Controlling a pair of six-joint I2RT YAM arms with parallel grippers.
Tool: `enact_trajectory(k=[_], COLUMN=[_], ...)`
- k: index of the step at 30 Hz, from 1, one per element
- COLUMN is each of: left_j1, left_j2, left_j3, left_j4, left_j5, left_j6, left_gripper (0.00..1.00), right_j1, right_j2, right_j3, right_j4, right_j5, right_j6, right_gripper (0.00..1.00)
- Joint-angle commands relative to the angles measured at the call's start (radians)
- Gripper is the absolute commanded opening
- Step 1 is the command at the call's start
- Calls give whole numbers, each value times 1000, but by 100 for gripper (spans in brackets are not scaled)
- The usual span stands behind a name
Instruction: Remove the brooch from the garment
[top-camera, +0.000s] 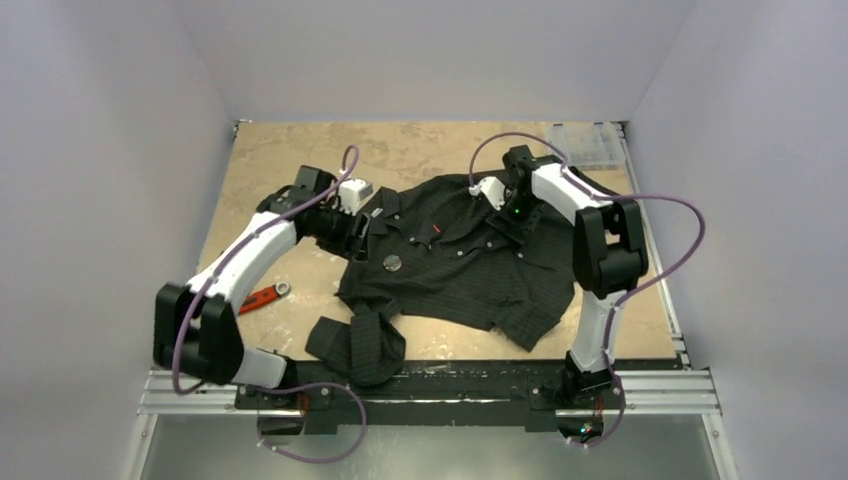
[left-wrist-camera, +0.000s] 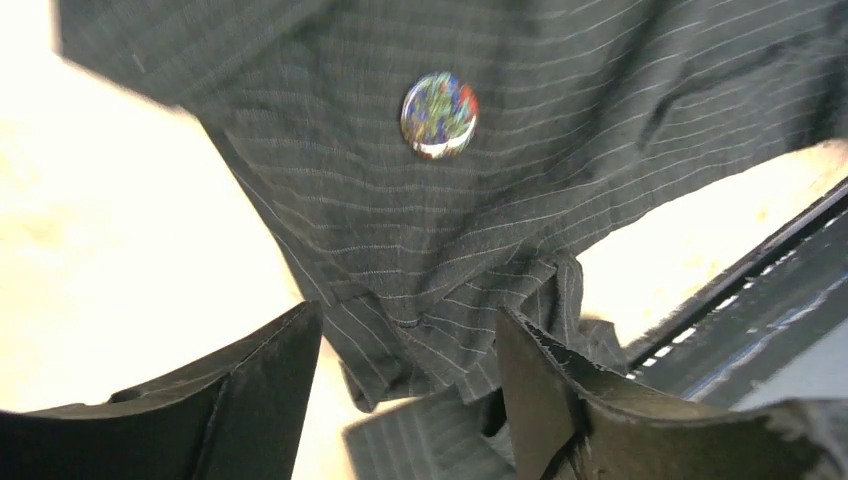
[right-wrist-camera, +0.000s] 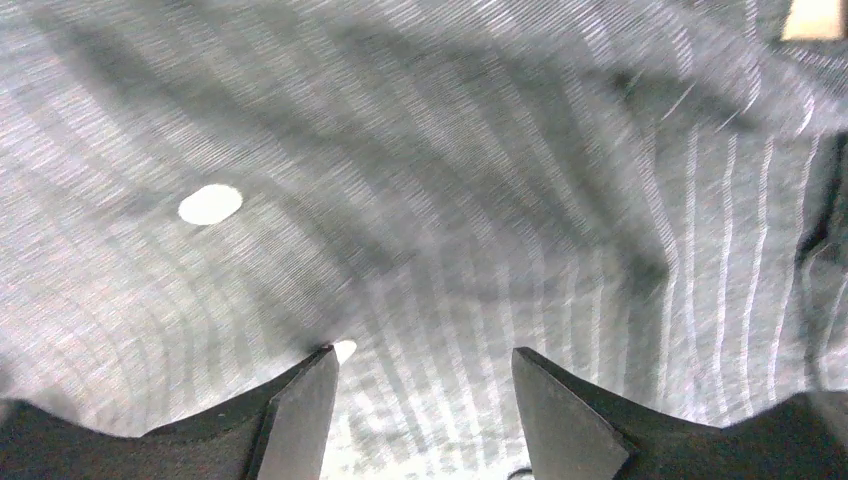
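Note:
The garment (top-camera: 455, 275), a black pinstriped shirt, lies spread on the table with a sleeve bunched at the front left. The brooch (top-camera: 393, 264), a small round metallic disc, is pinned on its left chest. In the left wrist view the brooch (left-wrist-camera: 439, 114) shows a colourful shiny face on the garment (left-wrist-camera: 600, 120). My left gripper (top-camera: 358, 237) is open and empty at the shirt's left edge, a short way back from the brooch; its jaws (left-wrist-camera: 409, 312) stand wide apart over the cloth. My right gripper (top-camera: 505, 220) is open, close over the garment (right-wrist-camera: 450, 180), next to a pale button (right-wrist-camera: 210, 204).
A red-handled tool (top-camera: 262, 297) lies on the table left of the shirt. A clear plastic box (top-camera: 585, 143) sits at the back right corner. A metal rail (top-camera: 430, 385) runs along the front edge, also seen in the left wrist view (left-wrist-camera: 760, 300). Walls enclose the table.

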Motion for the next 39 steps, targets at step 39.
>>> enact_trajectory(k=[39], left_j1=[-162], left_j2=[-137], left_j3=[-128], left_j4=[429], left_j5=[14], left_j6=[610], left_gripper=[43], right_j1=[128], right_j2=[-200], right_j3=[-40], right_j4=[-45], right_j5=[-527], right_j6=[141], right_gripper=[60])
